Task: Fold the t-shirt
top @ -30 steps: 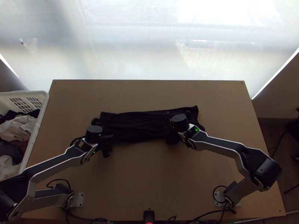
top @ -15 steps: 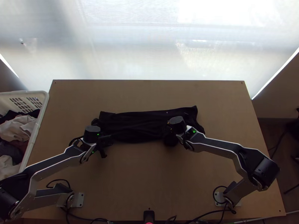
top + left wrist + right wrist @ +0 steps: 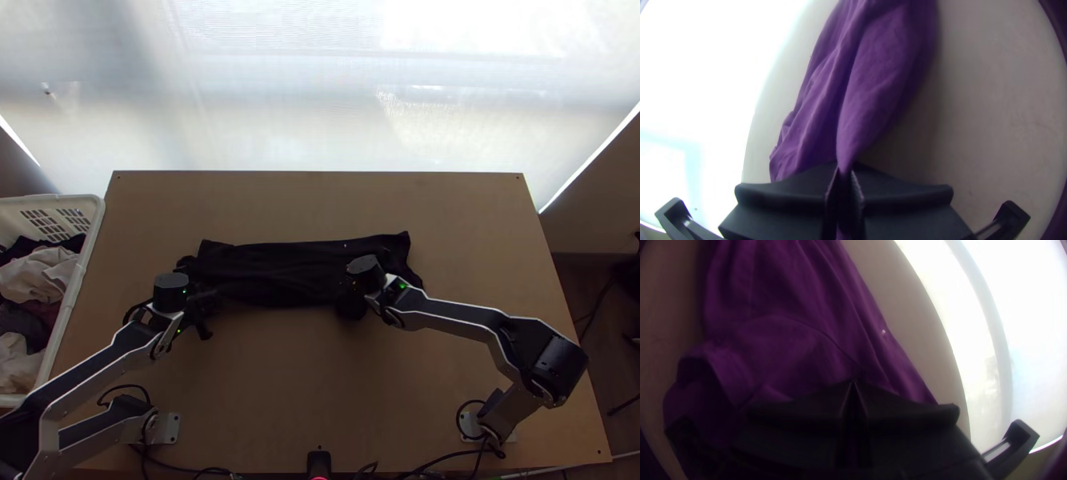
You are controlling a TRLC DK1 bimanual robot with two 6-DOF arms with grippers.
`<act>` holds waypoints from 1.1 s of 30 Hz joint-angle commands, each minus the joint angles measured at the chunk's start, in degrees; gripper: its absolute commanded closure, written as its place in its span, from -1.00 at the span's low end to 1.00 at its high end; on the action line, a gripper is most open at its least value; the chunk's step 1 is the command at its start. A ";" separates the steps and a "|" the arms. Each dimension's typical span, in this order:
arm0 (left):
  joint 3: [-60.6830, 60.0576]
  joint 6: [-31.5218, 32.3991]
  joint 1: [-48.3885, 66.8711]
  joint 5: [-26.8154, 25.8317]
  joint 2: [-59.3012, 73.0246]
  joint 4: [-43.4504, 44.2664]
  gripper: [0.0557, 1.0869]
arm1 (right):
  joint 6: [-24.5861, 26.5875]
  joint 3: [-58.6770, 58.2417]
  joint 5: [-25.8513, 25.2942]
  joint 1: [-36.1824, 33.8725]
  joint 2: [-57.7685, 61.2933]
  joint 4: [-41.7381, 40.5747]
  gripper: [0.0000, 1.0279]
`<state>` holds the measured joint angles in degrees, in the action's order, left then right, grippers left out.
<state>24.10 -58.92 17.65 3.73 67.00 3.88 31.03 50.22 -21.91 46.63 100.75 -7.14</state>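
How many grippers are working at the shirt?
2. In the top view, the left gripper is at the near left part of the shirt, its jaws closed on cloth. The right gripper is nearer the right end.

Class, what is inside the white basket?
Bunched cloths, pale, dark and reddish, lie heaped inside the white basket; whatever is beneath the top pieces is covered and cannot be seen.

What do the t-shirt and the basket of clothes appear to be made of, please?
The t-shirt looks like soft matte knit, perhaps cotton, given its loose folds. The basket looks like smooth white plastic, given its evenly slotted wall and rounded corner.
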 commanded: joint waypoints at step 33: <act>28.81 -10.52 27.79 1.81 17.46 3.94 0.87 | -13.71 -3.28 13.91 -22.81 -29.91 21.02 0.95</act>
<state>44.86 -67.59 40.34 5.04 76.73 7.86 19.00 50.89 -8.19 27.57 76.53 12.21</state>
